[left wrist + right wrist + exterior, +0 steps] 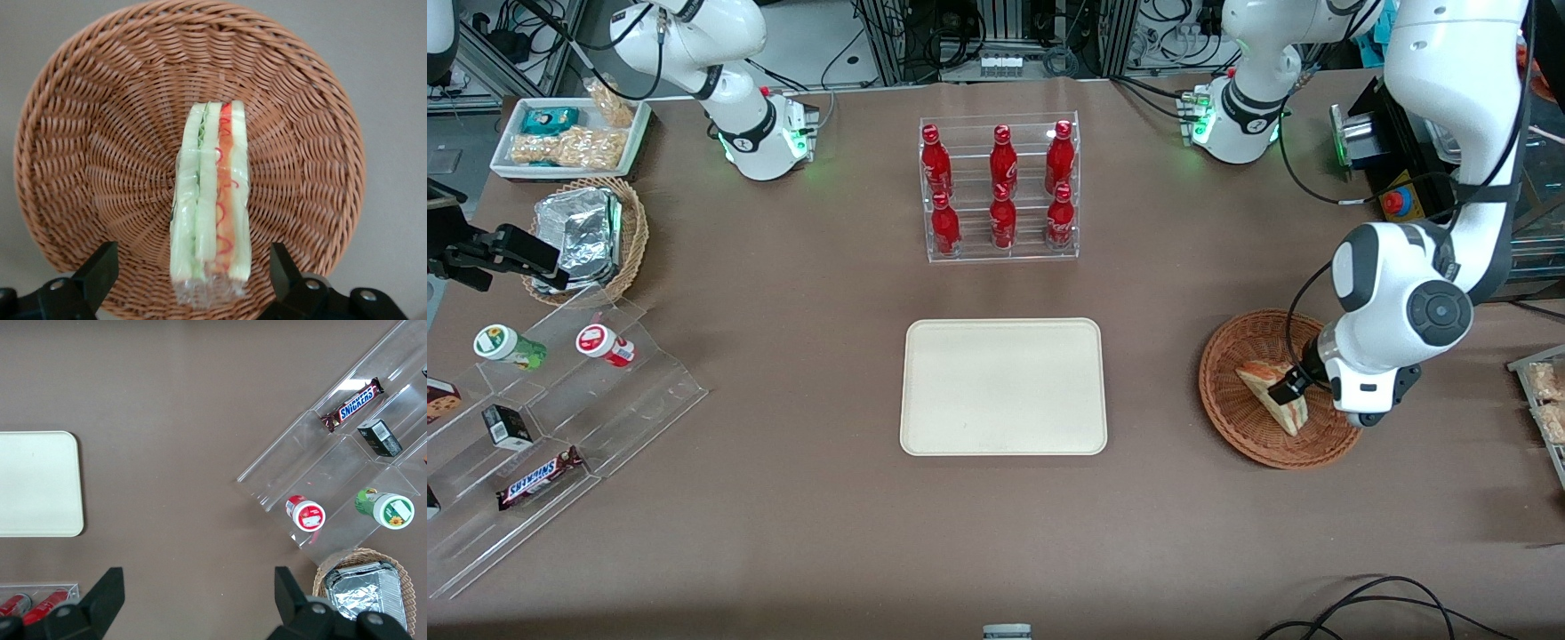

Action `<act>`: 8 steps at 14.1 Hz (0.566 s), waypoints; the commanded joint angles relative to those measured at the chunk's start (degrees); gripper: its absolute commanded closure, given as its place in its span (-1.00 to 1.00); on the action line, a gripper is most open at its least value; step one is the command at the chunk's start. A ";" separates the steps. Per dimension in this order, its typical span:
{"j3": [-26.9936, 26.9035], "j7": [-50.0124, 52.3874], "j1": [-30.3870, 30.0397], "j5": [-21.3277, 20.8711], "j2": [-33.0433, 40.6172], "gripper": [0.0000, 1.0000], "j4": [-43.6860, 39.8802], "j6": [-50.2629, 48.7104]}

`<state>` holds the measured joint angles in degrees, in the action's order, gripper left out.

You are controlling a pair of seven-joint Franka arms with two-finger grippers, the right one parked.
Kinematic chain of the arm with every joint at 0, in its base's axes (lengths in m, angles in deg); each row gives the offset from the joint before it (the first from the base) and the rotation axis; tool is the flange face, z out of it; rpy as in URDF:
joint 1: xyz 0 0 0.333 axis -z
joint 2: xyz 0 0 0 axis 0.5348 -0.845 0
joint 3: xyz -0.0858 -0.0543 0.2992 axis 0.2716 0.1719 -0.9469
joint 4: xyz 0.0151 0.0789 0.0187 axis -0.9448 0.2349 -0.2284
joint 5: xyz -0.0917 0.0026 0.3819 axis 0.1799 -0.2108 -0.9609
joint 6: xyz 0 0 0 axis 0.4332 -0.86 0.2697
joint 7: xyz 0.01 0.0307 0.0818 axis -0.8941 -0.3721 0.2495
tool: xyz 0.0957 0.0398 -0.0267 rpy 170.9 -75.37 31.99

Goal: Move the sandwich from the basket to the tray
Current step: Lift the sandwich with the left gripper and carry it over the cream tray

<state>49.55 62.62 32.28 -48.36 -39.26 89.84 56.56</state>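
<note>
Above the sandwich in the basket, the end effector gapes wide, gripping nothing.

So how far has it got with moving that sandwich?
Early on. The sandwich lies in the basket. The gripper is still above it, fingers open, not gripping. Gripping, lifting and setting it on the tray are left; nothing is on it.
</note>
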 commanded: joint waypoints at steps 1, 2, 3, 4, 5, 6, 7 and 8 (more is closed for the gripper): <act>-0.32 4.10 0.58 0.12 -2.16 -0.84 -0.05 1.17; -0.32 6.19 0.58 0.21 -2.60 -0.20 -0.14 1.17; -0.32 8.30 0.58 0.12 -3.13 0.54 -0.31 1.17; -0.32 9.36 0.67 0.04 -3.66 0.80 -0.92 1.08; -0.32 9.46 0.67 -0.14 -3.84 0.85 -1.63 0.73; -0.32 9.29 0.67 -0.31 -3.58 0.89 -1.98 0.38; -0.32 9.11 0.67 -0.32 -2.88 0.90 -2.51 -1.10; -0.06 9.03 0.84 -0.32 -2.09 0.92 -4.43 -4.34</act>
<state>49.59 70.24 32.28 -48.32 -42.60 88.34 56.56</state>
